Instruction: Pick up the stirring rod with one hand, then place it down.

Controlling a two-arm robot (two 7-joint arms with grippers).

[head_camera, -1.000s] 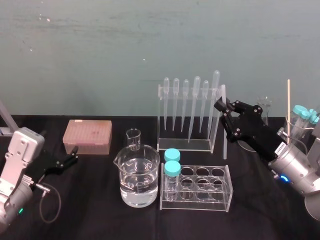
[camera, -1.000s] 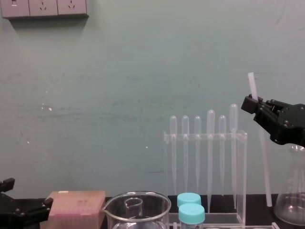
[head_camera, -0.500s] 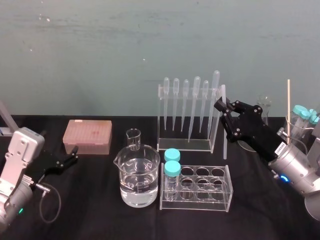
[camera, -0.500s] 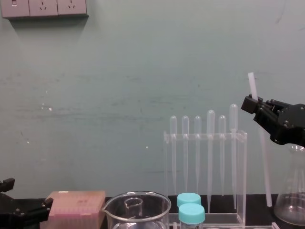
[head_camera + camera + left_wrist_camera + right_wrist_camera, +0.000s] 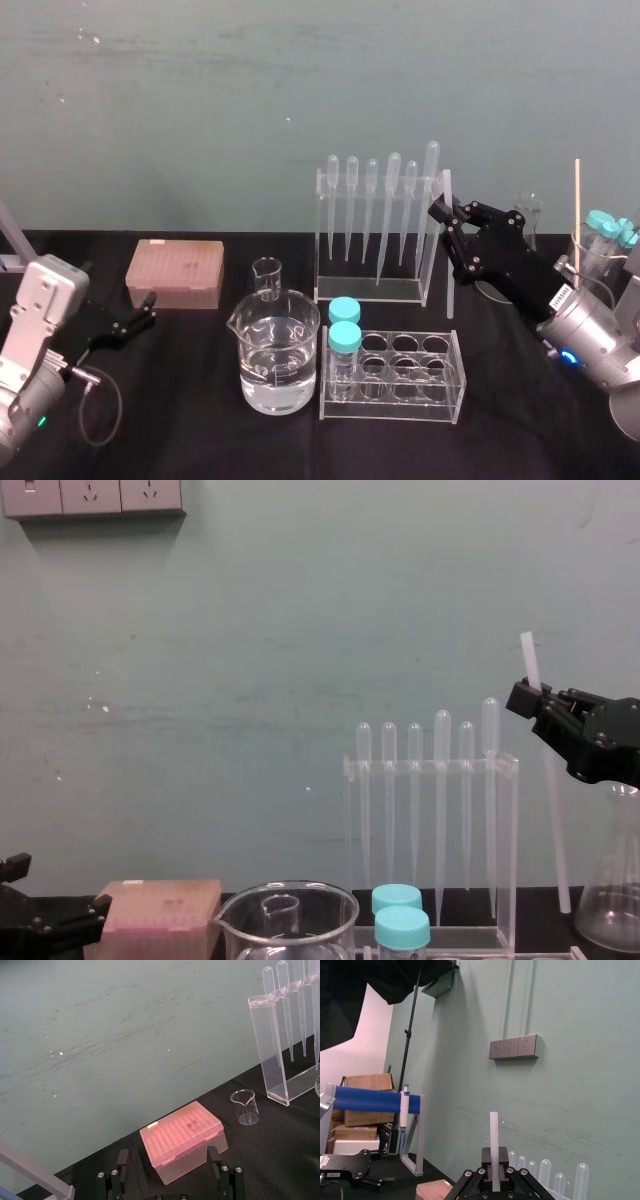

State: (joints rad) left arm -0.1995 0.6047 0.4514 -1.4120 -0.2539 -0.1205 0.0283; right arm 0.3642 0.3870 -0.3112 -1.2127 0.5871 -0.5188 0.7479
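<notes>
I hold the stirring rod (image 5: 449,272) in the right gripper (image 5: 446,216), jaws clenched near its top, long axis 12-to-6 o'clock. The left gripper (image 5: 128,324) is parked at 9 o'clock, jaws released.

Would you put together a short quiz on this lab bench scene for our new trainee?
1. True or false: the right gripper is shut on the stirring rod, while the left gripper sits open near the pink box.
2. How is the rod held? A: horizontal. B: near upright, beside the pipette rack. C: at a half slant.
3. Fill in: ___ teal-capped tubes stand in the tube rack.
Key: 1 true; 2 B; 3 two.
</notes>
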